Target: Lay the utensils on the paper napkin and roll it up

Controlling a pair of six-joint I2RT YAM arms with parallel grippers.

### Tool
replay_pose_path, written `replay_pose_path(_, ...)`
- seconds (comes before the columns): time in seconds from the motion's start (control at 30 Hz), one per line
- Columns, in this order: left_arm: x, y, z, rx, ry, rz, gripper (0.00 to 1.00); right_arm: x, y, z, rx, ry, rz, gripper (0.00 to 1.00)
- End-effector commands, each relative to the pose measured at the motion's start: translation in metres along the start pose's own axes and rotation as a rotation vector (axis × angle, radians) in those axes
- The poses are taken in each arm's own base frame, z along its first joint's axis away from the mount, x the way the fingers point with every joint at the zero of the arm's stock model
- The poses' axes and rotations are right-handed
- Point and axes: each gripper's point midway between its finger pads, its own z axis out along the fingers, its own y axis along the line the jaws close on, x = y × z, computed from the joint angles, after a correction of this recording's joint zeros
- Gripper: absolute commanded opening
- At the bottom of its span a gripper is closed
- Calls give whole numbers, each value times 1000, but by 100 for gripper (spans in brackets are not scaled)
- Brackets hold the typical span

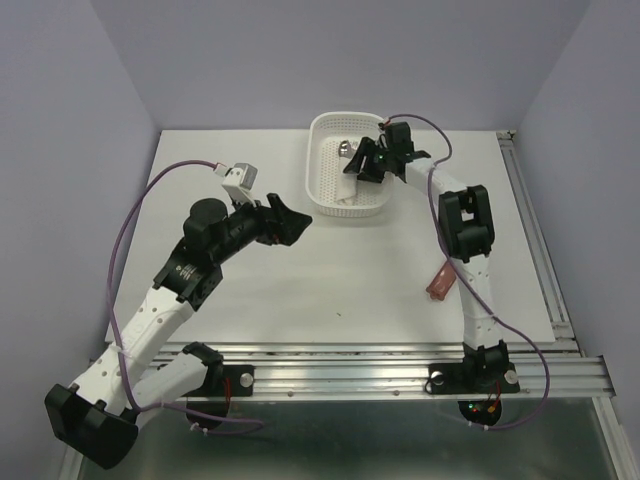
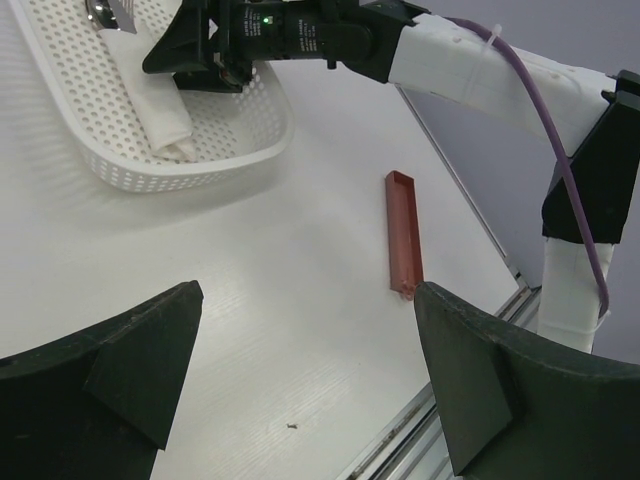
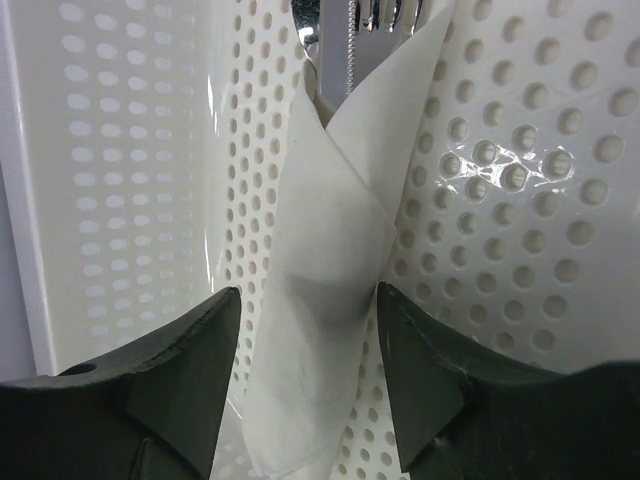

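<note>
Napkin [image 3: 320, 300] lies rolled around the utensils [image 3: 385, 15] inside the basket [image 1: 325, 125], upper centre of the top view. Left gripper [image 1: 285, 222] hangs wide open at mid-left. Right gripper [image 1: 368, 160] straddles the roll, jaws apart on either side. It should probably spread wider, then rise straight, so no finger snags the loose fold.

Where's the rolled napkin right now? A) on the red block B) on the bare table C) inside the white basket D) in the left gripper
C: the rolled napkin lies on the perforated floor of the basket, between the fingers of the right gripper.
</note>
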Motion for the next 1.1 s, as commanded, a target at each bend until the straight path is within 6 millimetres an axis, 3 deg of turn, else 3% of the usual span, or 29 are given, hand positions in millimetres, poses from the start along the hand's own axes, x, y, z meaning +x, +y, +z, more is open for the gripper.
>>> replay_pose_path(0.0,-36,-18,-9,29,-98,49,99,-37,23,-35,13,-101,-61,63)
replay_pose_path(0.1,-38,-16,-8,16,-99,48,99,-44,33,-44,3,-119,-75,68)
replay_pose_path(0.17,-41,-16,-9,10,-104,47,99,-50,42,-51,-13,-133,-94,80)
replay_pose_path(0.33,-47,-9,-12,-45,-119,49,99,-60,61,-68,-27,-146,-116,82)
replay_pose_path(0.37,-52,-10,-13,-55,-126,56,99,-65,69,-80,-36,-157,-121,86)
replay_pose_path(0.4,-55,-8,-15,-76,-131,63,99,-66,76,-89,-40,-163,-129,100)
replay_pose_path(0.47,-68,-12,-19,-84,-155,88,99,-57,78,-104,-30,-148,-135,100)
replay_pose_path(0.5,-72,-10,-21,-101,-164,92,99,-66,100,-135,-51,-195,-158,100)
replay_pose_path(0.57,-84,-15,-25,-104,-196,103,99,-59,113,-162,-62,-209,-175,100)
replay_pose_path(0.6,-87,-16,-26,-104,-204,107,99,-40,103,-167,-41,-180,-161,100)
replay_pose_path(0.63,-91,-18,-26,-101,-212,112,99,-42,123,-202,-53,-240,-185,100)
replay_pose_path(0.67,-94,-18,-27,-104,-221,114,99,-34,125,-215,-51,-251,-186,100)
replay_pose_path(0.7,-98,-18,-28,-115,-232,112,99,-18,124,-240,-38,-277,-172,100)
replay_pose_path(0.73,-100,-18,-28,-118,-233,112,99,-10,122,-252,-24,-291,-158,100)
replay_pose_path(0.77,-103,-19,-30,-123,-238,113,99,12,101,-254,31,-266,-122,100)
replay_pose_path(0.83,-105,-21,-32,-121,-242,115,99,21,100,-280,51,-313,-108,100)
replay_pose_path(0.87,-107,-23,-34,-117,-250,116,99,24,111,-311,32,-372,-122,100)
replay_pose_path(0.97,-110,-25,-43,-116,-269,120,99,48,109,-349,21,-433,-130,100)
replay_pose_path(1.07,-108,-27,-52,-107,-283,124,99,66,105,-372,16,-469,-121,100)
